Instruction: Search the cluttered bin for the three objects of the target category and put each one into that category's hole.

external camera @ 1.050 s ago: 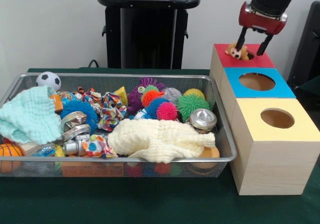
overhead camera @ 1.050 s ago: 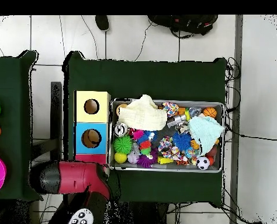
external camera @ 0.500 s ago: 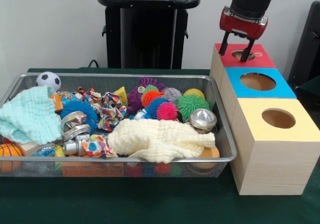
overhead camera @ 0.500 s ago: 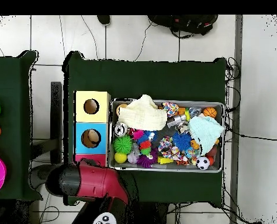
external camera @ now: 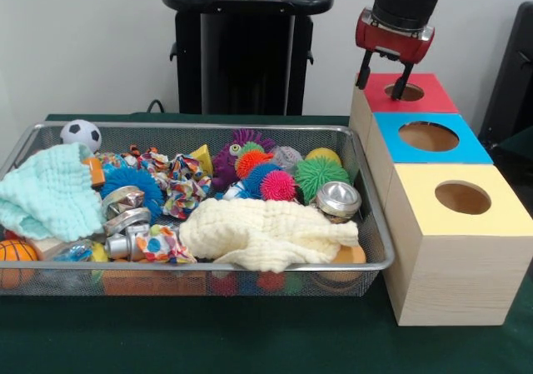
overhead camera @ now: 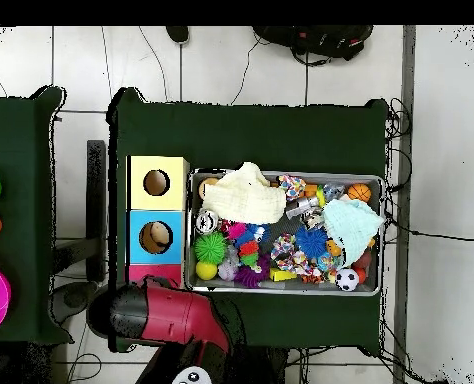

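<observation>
Gripper (external camera: pixel 383 78) hangs above the far-left part of the red box (external camera: pixel 425 93), fingers spread, nothing between them. In the overhead view the arm (overhead camera: pixel 166 315) covers the red box almost wholly.

Three boxes stand in a row beside the bin (external camera: pixel 371 224) — red, blue box (external camera: pixel 429 137), yellow box (external camera: pixel 462 199), each with a round hole on top. The red hole (external camera: pixel 408 92) looks tan-brown from the front; I cannot tell what is inside. Overhead, something tan shows in the blue hole (overhead camera: pixel 155 237).

The bin is a wire-mesh tray, crowded. Contents:
- cream cloth (external camera: pixel 266 232), rumpled, front middle
- mint cloth (external camera: pixel 50 192), left end
- spiky balls clustered near the back right — green (external camera: pixel 321 174), pink (external camera: pixel 279 185), blue (external camera: pixel 125 180), orange (external camera: pixel 250 162)
- purple plush (external camera: pixel 225 166) with a spiky top
- patterned fabric wads (external camera: pixel 185 187)
- silver tins (external camera: pixel 337 199), one on the right, more at the left front
- soccer ball (external camera: pixel 81 132) at the back left corner, basketball (external camera: pixel 17 253) at the front left

No plush is in the claw
</observation>
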Robot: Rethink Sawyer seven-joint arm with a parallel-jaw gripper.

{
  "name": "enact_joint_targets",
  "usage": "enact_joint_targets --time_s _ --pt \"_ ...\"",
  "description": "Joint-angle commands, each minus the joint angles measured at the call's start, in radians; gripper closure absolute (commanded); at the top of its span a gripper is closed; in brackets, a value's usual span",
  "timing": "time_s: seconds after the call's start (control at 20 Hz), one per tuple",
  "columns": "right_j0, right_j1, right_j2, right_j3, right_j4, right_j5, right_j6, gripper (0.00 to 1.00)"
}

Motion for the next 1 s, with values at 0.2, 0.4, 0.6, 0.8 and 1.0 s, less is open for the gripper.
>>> enact_joint_targets --time_s 0.2,0.4,0.6,0.8,1.0 --pt "-0.023 0.011 0.073 0.073 -0.003 0.073 0.138 0.0" --pt "-0.032 -0.011 0.026 -0.052 -0.042 0.264 0.115 0.0" --pt "-0.107 0.067 0.02 -0.302 -0.1 0.497 0.057 0.0" --pt "-0.216 0.192 0.069 -0.448 -0.137 0.512 -0.015 0.0" --pt "-0.272 0.303 0.09 -0.612 -0.172 0.55 -0.022 0.0"
